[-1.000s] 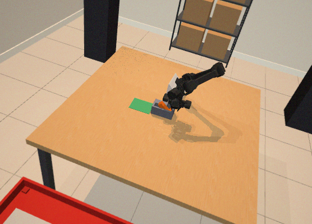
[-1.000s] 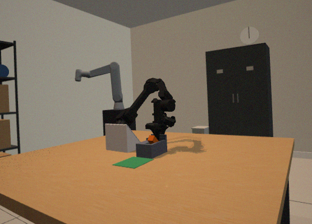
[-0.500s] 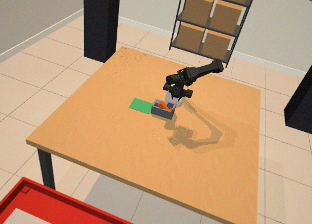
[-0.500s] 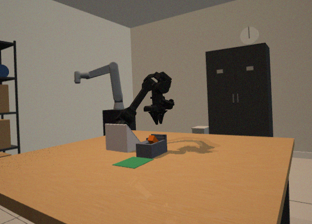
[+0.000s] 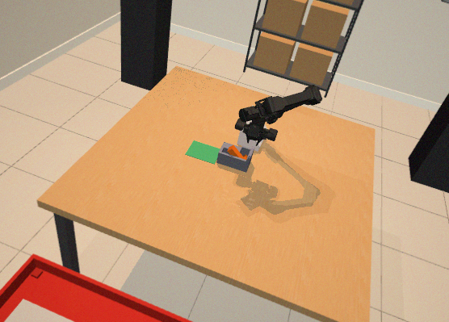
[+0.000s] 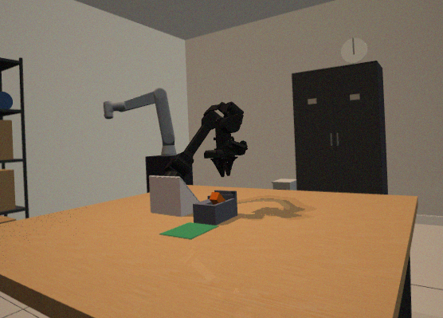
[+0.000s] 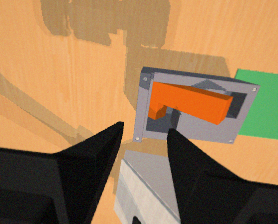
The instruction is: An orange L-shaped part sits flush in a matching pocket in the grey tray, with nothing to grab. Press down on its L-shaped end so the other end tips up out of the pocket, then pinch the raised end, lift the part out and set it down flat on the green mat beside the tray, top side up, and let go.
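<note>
The orange L-shaped part (image 5: 236,152) (image 6: 216,198) (image 7: 192,101) is tilted in the grey tray (image 5: 232,161) (image 6: 205,213) (image 7: 215,136). Its L-shaped end sits down in the pocket, at the left in the wrist view. Its straight end, on the side toward the green mat (image 5: 202,152) (image 6: 189,230) (image 7: 260,107), stands raised out of the pocket. My gripper (image 5: 253,143) (image 6: 225,175) (image 7: 145,129) is partly open with nothing between its fingers. It hangs above the tray and does not touch the part.
A pale block with a sloped side (image 5: 244,140) (image 6: 165,195) (image 7: 150,172) stands right beside the tray, on the arm's side. The tray's walls rise around the part. All of these stand on the wooden table (image 5: 161,188) (image 6: 239,273) (image 7: 30,45).
</note>
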